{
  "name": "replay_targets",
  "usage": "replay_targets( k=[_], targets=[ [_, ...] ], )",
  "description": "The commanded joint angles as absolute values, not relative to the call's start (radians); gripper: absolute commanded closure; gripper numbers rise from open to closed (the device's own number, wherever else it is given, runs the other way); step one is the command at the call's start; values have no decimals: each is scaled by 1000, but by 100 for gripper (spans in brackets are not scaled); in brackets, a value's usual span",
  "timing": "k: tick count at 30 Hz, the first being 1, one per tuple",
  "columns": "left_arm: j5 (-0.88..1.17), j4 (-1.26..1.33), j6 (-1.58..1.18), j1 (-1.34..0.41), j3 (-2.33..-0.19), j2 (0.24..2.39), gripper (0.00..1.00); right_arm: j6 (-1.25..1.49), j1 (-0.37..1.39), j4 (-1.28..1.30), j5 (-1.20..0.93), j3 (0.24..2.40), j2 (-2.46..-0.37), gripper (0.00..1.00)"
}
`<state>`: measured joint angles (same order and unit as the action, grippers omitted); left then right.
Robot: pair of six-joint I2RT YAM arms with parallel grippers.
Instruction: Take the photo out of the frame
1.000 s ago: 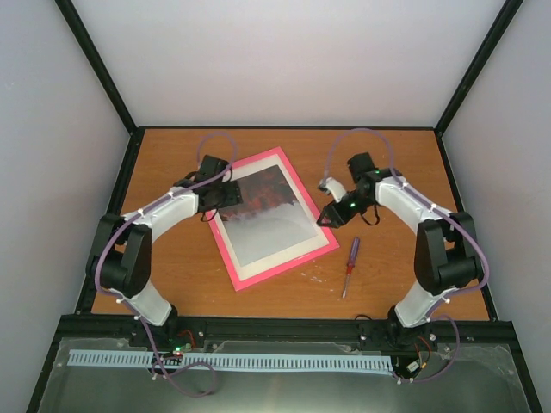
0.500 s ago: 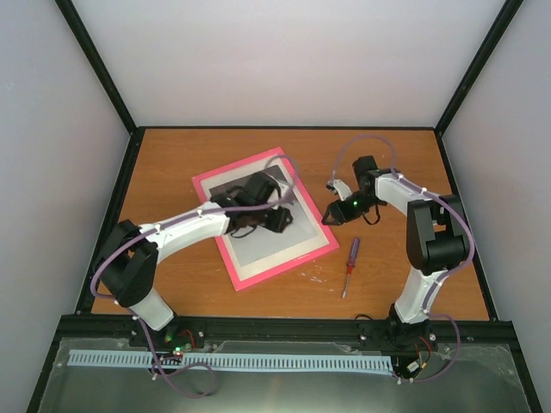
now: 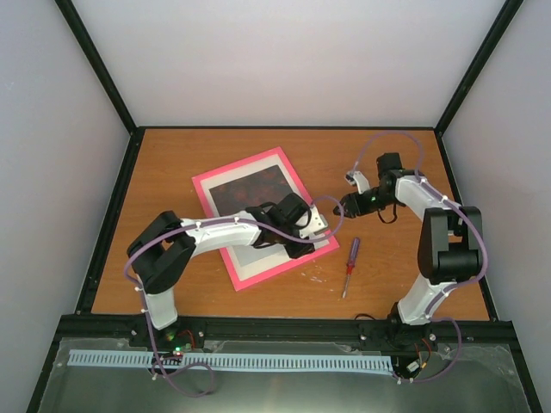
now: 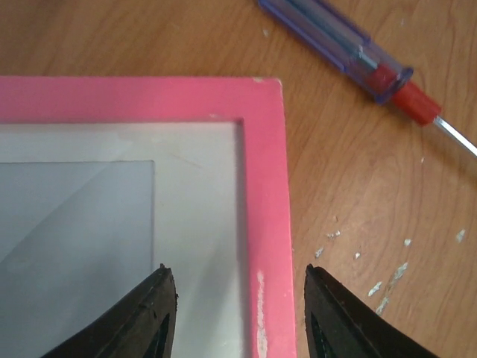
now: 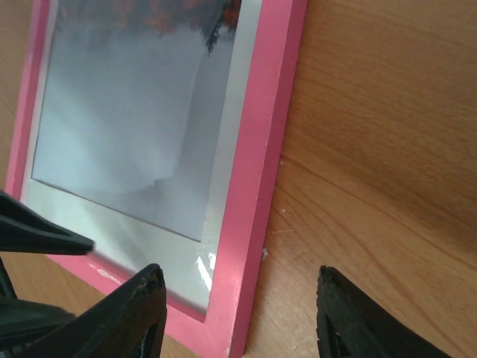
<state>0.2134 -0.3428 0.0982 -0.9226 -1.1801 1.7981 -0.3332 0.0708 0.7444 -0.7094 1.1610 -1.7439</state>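
Over on the left side of the table (image 3: 387, 163), the frame (image 3: 239, 164) lies flat and face up, its pink border skewed to the table edges. The photo (image 3: 254, 185) sits inside it, dark red at the far end and pale grey nearer the arms. The left arm stretches right across it, and the left gripper (image 4: 238, 274) hangs with its jaws half spread, straddling the pink rail by the near right corner and clamping nothing. Just off that right edge the right gripper (image 5: 238, 270) hovers, also parted and empty, with a screwdriver (image 3: 350, 261) lying nearer the arms' bases. The frame looks thin, stiff and light, its glossy front probably slick and breakable, so the pink rim at a corner seems the safest hold. The print itself should be flimsy and is best pinched at an edge once freed. The back and any fastenings are hidden, the left arm covers part of the photo from above, and I can't tell whether either set of fingers touches the frame.
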Motion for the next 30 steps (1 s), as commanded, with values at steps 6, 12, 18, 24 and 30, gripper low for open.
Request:
replay_targets(
  k=[6, 12, 18, 24, 30],
  targets=[
    [235, -353, 251, -974, -1185, 1847, 55, -360, 21, 729, -772, 1128, -1684, 45],
    [179, -355, 260, -978, -1145, 1849, 55, -365, 14, 732, -787, 1126, -1689, 45],
    [159, -352, 263, -980, -1128, 1856, 60, -365, 14, 734, -796, 1123, -1697, 44],
    [111, -344, 273, -992, -1105, 1862, 60, -368, 14, 735, -802, 1121, -1700, 44],
    [74, -343, 270, -1004, -1092, 1865, 64, -367, 14, 734, -804, 1120, -1698, 44]
  ],
)
